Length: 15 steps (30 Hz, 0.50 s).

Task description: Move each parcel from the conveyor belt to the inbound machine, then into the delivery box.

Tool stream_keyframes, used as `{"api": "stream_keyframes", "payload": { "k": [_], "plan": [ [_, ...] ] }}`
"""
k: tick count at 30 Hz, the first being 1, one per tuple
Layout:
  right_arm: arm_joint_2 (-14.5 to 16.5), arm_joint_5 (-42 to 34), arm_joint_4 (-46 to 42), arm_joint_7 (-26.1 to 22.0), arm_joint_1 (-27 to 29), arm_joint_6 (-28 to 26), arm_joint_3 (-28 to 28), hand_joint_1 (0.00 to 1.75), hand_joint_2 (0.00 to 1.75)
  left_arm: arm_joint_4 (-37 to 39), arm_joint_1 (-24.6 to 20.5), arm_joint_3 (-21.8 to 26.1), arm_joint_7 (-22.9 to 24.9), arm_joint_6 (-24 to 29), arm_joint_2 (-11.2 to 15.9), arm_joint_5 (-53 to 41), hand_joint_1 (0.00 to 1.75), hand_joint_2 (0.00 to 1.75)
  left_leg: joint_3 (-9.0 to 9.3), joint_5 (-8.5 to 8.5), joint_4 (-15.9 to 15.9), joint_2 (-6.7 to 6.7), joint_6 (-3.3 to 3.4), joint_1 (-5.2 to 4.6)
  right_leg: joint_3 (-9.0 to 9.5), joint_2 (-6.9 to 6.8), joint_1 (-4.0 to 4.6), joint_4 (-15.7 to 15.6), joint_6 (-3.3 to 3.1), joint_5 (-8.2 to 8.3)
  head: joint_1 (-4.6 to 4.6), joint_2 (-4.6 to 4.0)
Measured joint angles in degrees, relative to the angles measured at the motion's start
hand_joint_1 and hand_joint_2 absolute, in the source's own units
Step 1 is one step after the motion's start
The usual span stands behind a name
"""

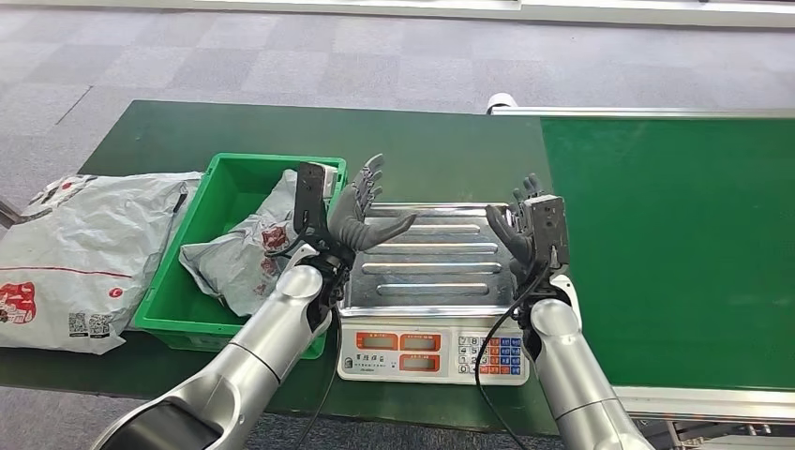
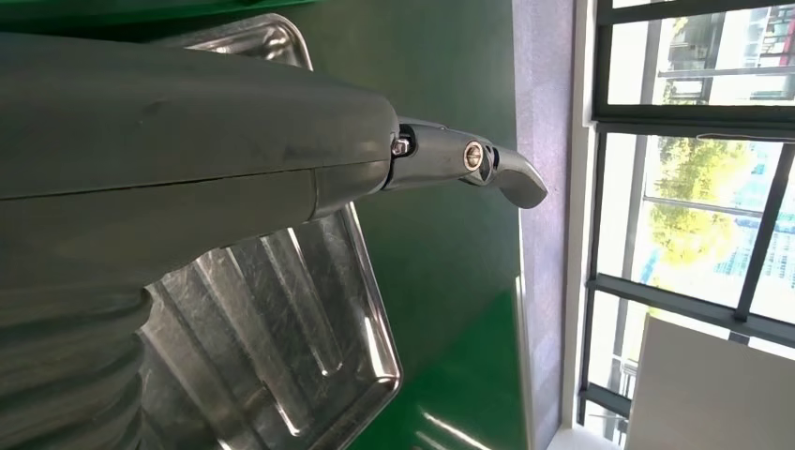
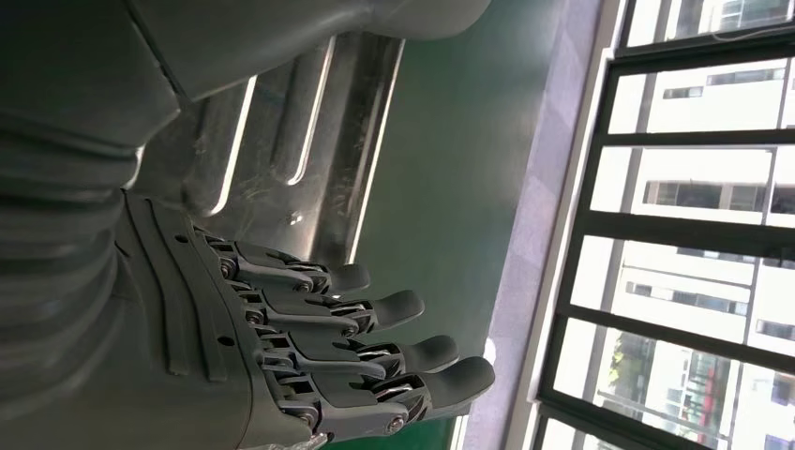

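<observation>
A crumpled grey parcel [image 1: 246, 255] lies inside the green delivery box [image 1: 208, 206]. A second grey parcel [image 1: 80, 253] lies flat on the table to the left of the box. The inbound machine is a scale with a bare ribbed steel tray [image 1: 433, 262]. My left hand [image 1: 361, 211] hovers open over the tray's left edge, fingers spread. My right hand [image 1: 525, 225] is raised open at the tray's right edge. Both hold nothing. The steel tray [image 2: 281, 309] shows under the left hand [image 2: 187, 141] in its wrist view, and the right hand's fingers [image 3: 375, 337] are spread beside the tray [image 3: 281, 150].
The green conveyor belt [image 1: 670, 244] runs along the right with nothing on it. The scale's display and keypad [image 1: 431, 354] face me at the table's front edge. Dark green table surface [image 1: 422, 150] extends behind the scale. Grey carpet lies beyond.
</observation>
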Motion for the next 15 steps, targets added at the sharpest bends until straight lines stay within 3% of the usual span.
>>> {"api": "stream_keyframes", "payload": {
  "k": [15],
  "plan": [
    [1.47, -0.35, 2.41, 0.17, -2.43, -0.81, 0.8, 0.0, 1.75, -1.2, 0.53, 0.1, 0.2, 0.38, 0.25, -1.93, 0.0, 1.75, -0.02, -0.02, 0.02, -0.07, 0.02, 0.0, -0.01, -0.05, -0.03, 0.0, 0.01, -0.01, 0.0, 0.0]
  ]
}}
